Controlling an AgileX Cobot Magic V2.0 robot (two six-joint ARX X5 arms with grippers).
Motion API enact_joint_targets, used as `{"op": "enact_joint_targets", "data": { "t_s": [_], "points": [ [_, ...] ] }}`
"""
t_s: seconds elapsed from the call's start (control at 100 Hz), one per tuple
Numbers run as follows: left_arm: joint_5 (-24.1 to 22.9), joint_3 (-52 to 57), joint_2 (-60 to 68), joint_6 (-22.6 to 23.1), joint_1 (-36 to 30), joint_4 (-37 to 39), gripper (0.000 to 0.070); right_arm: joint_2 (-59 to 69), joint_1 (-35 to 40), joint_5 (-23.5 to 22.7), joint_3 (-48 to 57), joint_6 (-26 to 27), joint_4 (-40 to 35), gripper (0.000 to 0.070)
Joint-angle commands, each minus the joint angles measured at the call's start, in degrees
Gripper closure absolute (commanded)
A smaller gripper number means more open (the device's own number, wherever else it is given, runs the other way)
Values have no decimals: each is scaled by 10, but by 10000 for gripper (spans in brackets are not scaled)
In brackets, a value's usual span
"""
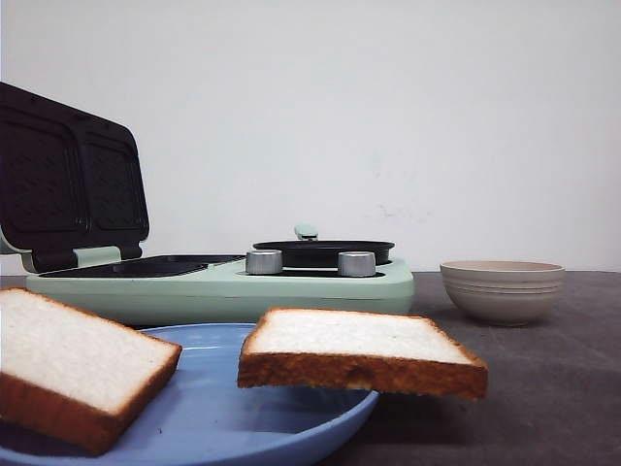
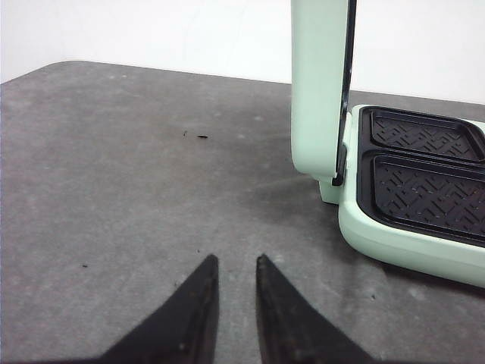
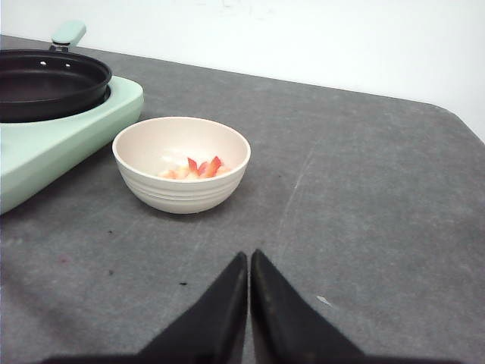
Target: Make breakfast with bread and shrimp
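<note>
Two bread slices on blue plate (image 1: 209,422) at front: left bread slice (image 1: 73,364) tilted against plate rim, right bread slice (image 1: 364,349) overhanging plate's right edge. Behind plate, mint-green breakfast maker (image 1: 291,286) on grey bench (image 1: 543,388), lid (image 1: 68,180) propped open showing dark grill plates, two silver knobs (image 1: 264,261) on front, black frying pan (image 1: 323,252) seated on its right half. Beige bowl (image 3: 182,163) just beside maker's pan end, shrimp (image 3: 198,170) lying inside at bottom, orange-pink and white. Left gripper (image 2: 233,269) hovering over bare bench beside maker's hinge side, fingers slightly parted, empty. Right gripper (image 3: 249,262) near bowl, fingertips pressed together, nothing between.
</note>
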Motion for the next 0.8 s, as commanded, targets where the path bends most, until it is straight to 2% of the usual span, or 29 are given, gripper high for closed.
{"op": "enact_joint_targets", "data": {
  "t_s": [0.0,0.1,0.19,0.79],
  "points": [
    [1,-10,0,9,0,-3,700,0,1,0,-2,10,7,700],
    [1,-10,0,10,0,-2,700,0,1,0,-2,11,7,700],
    [0,-10,-1,34,0,4,700,0,1,0,-2,11,7,700],
    [0,-10,0,28,0,24,700,0,1,0,-2,15,7,700]
  ]
}}
